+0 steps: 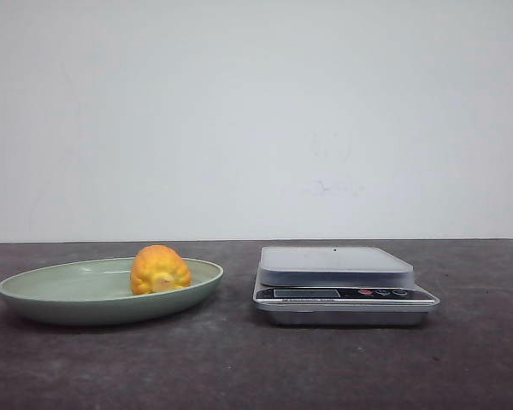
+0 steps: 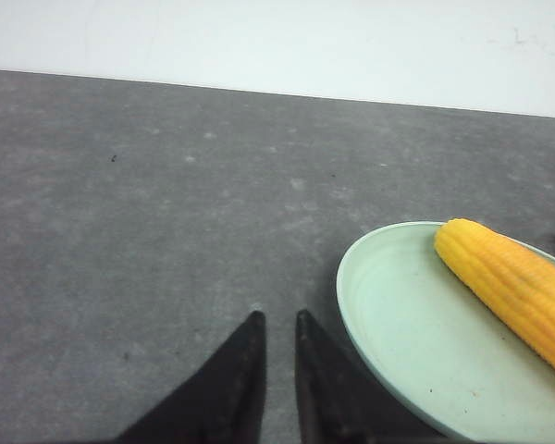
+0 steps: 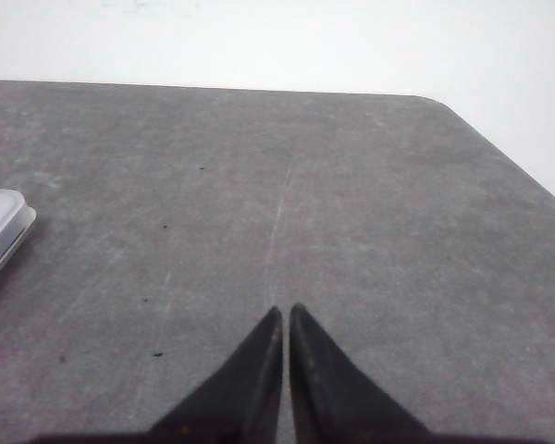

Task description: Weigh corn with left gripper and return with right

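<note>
Left gripper (image 2: 277, 319) black, tapered pointed jaws, right gripper (image 3: 285, 313) alike

Plain white wall (image 1: 256, 120) behind dark grey, seemingly stone-textured tabletop (image 1: 239, 367).

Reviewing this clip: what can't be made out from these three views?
- Scale: display and button labels too small in the front view; the right wrist view's edge leaves only a corner.
- Corn: near end cut off by the left wrist view's edge; the front view shows just its cut end.
- Green plate: partly cut off in the left wrist view.
- Both arms: absent from the front view.
</note>
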